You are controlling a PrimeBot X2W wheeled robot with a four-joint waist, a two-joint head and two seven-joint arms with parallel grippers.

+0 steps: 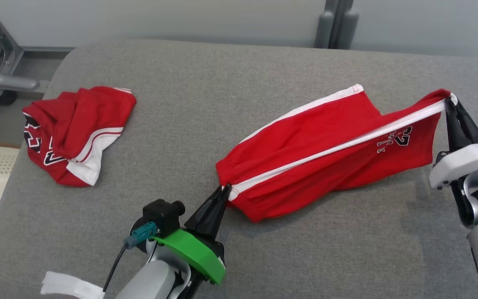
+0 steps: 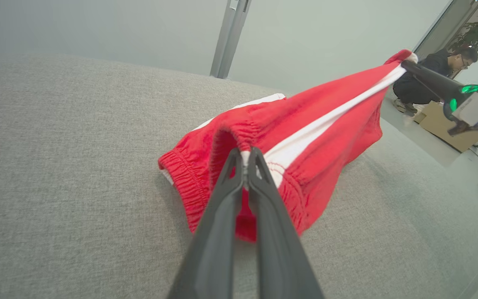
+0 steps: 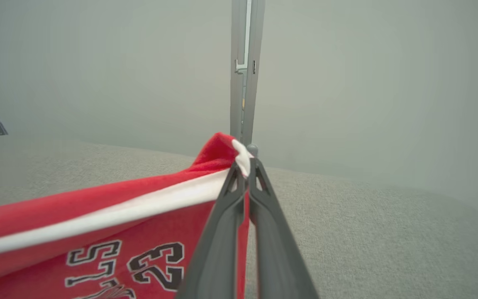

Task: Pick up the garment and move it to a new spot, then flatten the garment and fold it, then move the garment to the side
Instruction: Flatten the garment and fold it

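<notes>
Currently the red shorts [image 1: 326,153] are stretched over the right half of the grey padded surface [image 1: 222,74], their lower folds sagging onto it and the white side stripe running taut between the two grippers. The left gripper [image 1: 225,189] is clamped tight on the elastic waistband at the stripe's near end, and the right gripper [image 1: 450,101] is pinched closed on the hem corner, lifted off the surface. A second red garment [image 1: 77,133] lies crumpled well apart, near the surface's left edge.

Print on the shorts [image 3: 98,224] is cut off by the right wrist view's bottom edge. Lettering on the jersey [image 1: 79,124] is partly hidden by folds.
</notes>
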